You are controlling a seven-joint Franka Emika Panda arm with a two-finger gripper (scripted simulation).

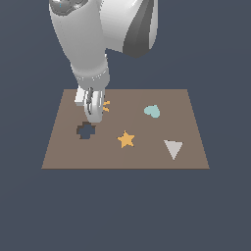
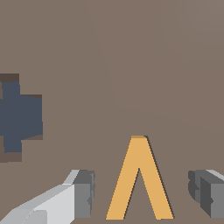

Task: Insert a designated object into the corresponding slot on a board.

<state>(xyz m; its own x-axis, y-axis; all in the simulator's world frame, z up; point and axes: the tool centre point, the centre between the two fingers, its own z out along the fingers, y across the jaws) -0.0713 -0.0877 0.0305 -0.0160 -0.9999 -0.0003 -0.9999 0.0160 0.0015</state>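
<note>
The orange A-shaped piece (image 2: 139, 183) lies flat on the brown board (image 2: 131, 65), between my fingers with a gap on each side. In the exterior view only its tips (image 1: 106, 105) show beside my gripper (image 1: 94, 115), near the board's (image 1: 147, 159) far edge towards the exterior view's left. My gripper (image 2: 142, 194) is open and low over the board; one finger (image 2: 83, 194) and the other (image 2: 205, 192) flank the piece without touching it. No A-shaped recess shows in either view.
A dark-blue cross-shaped hole (image 1: 86, 131) lies just in front of the gripper and also shows in the wrist view (image 2: 19, 116). An orange star (image 1: 126, 139), a teal heart (image 1: 152, 111) and a pale triangle (image 1: 173, 148) sit on the board.
</note>
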